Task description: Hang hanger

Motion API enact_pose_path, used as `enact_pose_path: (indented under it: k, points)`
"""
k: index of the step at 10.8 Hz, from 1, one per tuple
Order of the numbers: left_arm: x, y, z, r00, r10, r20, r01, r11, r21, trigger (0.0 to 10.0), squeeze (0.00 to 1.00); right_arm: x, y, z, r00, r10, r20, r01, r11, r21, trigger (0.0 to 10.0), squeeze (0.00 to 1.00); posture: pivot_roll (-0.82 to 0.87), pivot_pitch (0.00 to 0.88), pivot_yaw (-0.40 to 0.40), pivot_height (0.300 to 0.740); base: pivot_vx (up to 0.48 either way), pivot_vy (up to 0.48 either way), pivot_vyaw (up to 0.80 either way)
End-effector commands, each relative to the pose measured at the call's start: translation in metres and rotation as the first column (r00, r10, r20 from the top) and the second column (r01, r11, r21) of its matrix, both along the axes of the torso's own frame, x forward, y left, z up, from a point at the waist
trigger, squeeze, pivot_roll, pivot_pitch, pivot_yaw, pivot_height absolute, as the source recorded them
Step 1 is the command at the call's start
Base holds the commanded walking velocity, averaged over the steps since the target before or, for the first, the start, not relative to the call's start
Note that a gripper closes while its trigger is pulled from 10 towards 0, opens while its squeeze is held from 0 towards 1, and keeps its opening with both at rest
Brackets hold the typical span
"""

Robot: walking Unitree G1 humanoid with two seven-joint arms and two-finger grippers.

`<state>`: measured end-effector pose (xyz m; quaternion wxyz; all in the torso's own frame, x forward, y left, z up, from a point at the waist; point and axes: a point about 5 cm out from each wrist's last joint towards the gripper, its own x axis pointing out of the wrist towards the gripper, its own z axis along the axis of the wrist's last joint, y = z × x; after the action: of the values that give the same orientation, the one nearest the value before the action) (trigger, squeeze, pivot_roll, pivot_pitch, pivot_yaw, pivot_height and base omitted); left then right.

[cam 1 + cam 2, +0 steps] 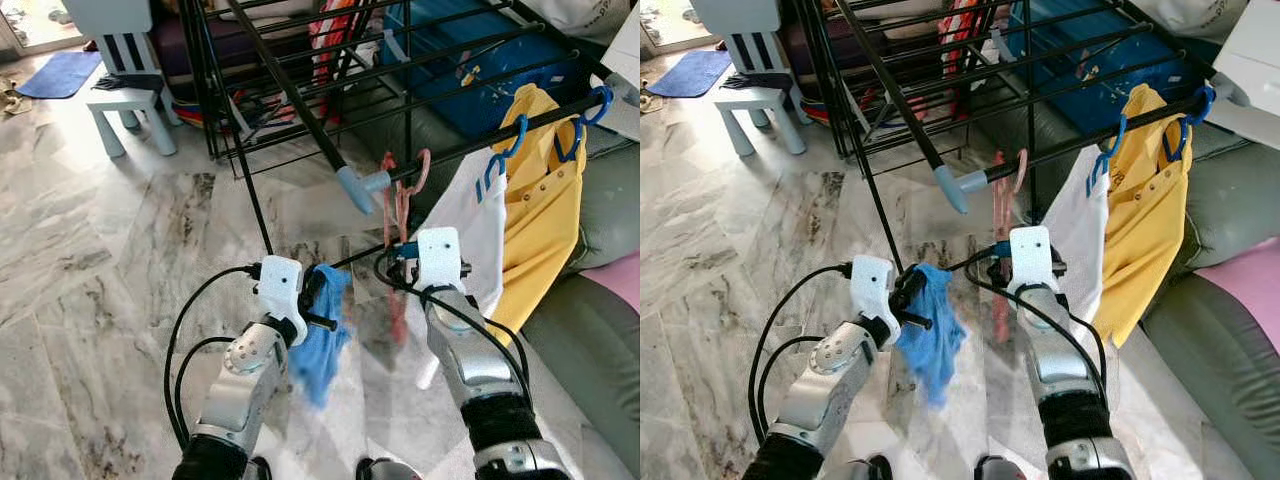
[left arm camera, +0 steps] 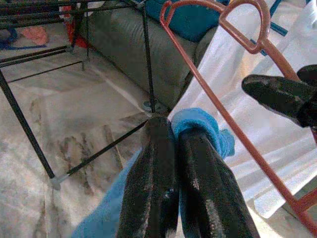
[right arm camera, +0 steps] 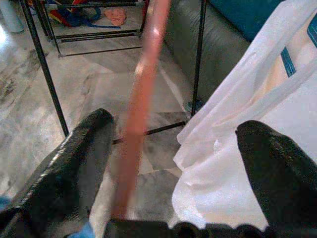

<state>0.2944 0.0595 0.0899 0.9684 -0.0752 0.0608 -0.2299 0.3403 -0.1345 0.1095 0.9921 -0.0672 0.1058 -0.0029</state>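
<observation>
The right tool (image 3: 173, 163) stood with its fingers spread wide, the salmon-pink hanger (image 3: 141, 99) running between them, close to one finger. That hanger hooked on the black rail (image 1: 470, 145) of the drying rack, beside a white garment (image 1: 470, 225) and a yellow shirt (image 1: 545, 210) on blue hangers. The left tool (image 2: 178, 148) was clamped tight on a blue cloth (image 1: 320, 335) above the marble floor (image 1: 110, 260).

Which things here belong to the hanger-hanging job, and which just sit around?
Job:
- red hanger, hooked on the rack rail
- blue cloth, pinched in the left gripper
- right gripper, open around the hanger

Around:
- yellow shirt
- white garment
- white stool
- blue mat
</observation>
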Motion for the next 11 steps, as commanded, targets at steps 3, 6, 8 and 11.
enact_pose_path:
  k: [3,6,8,11]
  points:
    - [0.000,-0.008,0.003,1.000,-0.017,0.007,0.017,1.000,-0.008,10.0,0.00,0.011,0.017,0.012,0.998,0.053,0.028,-0.054,0.998,0.029,2.2,0.00,-0.14,0.134,0.001,0.740,0.000,0.000,0.00]
    - [0.000,-0.009,0.002,1.000,-0.018,0.002,0.018,1.000,-0.005,10.0,0.00,0.009,0.016,0.003,0.999,0.042,-0.028,-0.042,0.999,0.003,8.3,0.00,-0.14,0.133,-0.003,0.740,0.000,0.000,0.00]
    - [0.000,-0.010,0.000,1.000,-0.026,-0.008,0.026,1.000,0.001,10.0,0.00,0.008,0.013,-0.001,0.998,0.037,-0.044,-0.038,0.999,-0.003,0.0,0.00,-0.15,0.132,-0.002,0.740,0.000,0.000,0.00]
    - [0.000,-0.011,-0.001,0.999,-0.030,-0.014,0.030,1.000,0.006,10.0,0.00,0.008,0.015,-0.003,0.997,0.045,-0.057,-0.045,0.999,0.001,0.0,0.00,-0.15,0.132,-0.004,0.740,0.000,0.000,0.00]
